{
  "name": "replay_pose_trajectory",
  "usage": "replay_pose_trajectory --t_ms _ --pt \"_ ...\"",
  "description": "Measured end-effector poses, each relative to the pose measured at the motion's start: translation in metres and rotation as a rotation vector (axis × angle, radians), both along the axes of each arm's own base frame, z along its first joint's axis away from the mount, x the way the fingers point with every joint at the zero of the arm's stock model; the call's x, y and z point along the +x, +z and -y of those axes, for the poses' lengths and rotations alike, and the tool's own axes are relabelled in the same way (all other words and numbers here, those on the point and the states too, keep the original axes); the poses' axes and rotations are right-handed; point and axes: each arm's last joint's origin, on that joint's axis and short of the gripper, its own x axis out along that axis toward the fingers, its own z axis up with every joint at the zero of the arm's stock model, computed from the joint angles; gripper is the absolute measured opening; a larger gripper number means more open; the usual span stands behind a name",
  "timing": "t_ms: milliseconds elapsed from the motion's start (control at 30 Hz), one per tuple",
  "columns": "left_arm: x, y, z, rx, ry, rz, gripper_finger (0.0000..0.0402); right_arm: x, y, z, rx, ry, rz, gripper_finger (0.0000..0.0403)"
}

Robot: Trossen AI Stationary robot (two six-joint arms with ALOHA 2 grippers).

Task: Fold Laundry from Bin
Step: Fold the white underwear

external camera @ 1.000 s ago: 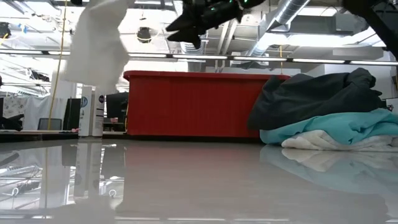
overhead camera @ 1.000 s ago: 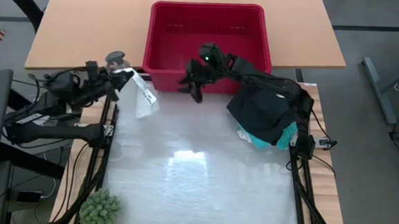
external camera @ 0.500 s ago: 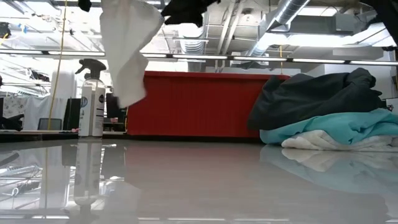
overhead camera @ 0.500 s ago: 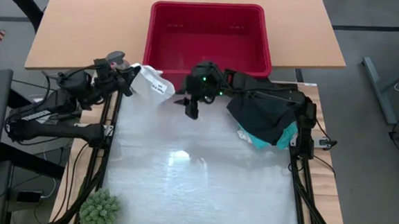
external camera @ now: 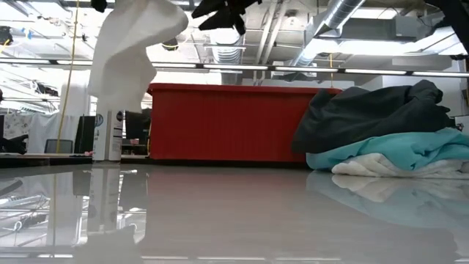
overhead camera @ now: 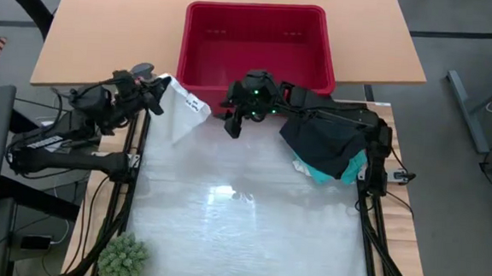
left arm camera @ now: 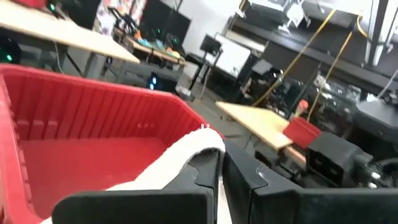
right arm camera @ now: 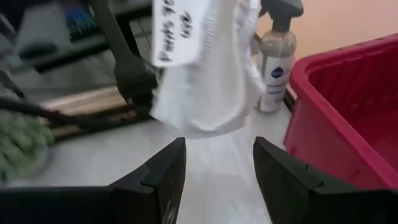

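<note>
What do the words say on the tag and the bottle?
White tag on the white cloth: begins "Pants", the rest too blurred to read.
Spray bottle: round blue label, too small to read.
No writing shows on the red bin.

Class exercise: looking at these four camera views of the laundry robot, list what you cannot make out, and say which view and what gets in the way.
- White garment: the low view's top edge cuts off where it is held.
- Spray bottle: top hidden by the garment in the low view.
- Garment's label: blurred and cut by the right wrist view's top edge.
- Left gripper: cloth covers the pinch in the left wrist view.
- Pile of clothes: lower layers covered by black clothing, high view.
</note>
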Motion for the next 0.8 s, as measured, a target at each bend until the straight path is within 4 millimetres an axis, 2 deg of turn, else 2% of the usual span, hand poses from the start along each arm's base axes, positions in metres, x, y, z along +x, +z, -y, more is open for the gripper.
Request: replay_pose_trajectory --t_ms 300,467,633,800 --pt "0.002 0.011 -0.002 0.071 0.087 0.069 0.0 0.005 0.014 -0.002 0.132 -0.088 0.168 0.0211" --pt "0.0 0.019 -0.002 0.124 0.108 0.119 0.0 0.007 0.015 -0.009 0.054 -0.168 0.177 0.0211" --pt "0.0 0.02 -0.002 0.122 0.103 0.14 0.0 0.009 0.02 -0.012 0.004 -0.175 0.227 0.0211" --pt "-0.001 0.021 -0.002 0.124 0.103 0.155 0.0 0.022 0.007 -0.012 0.015 -0.174 0.225 0.0211"
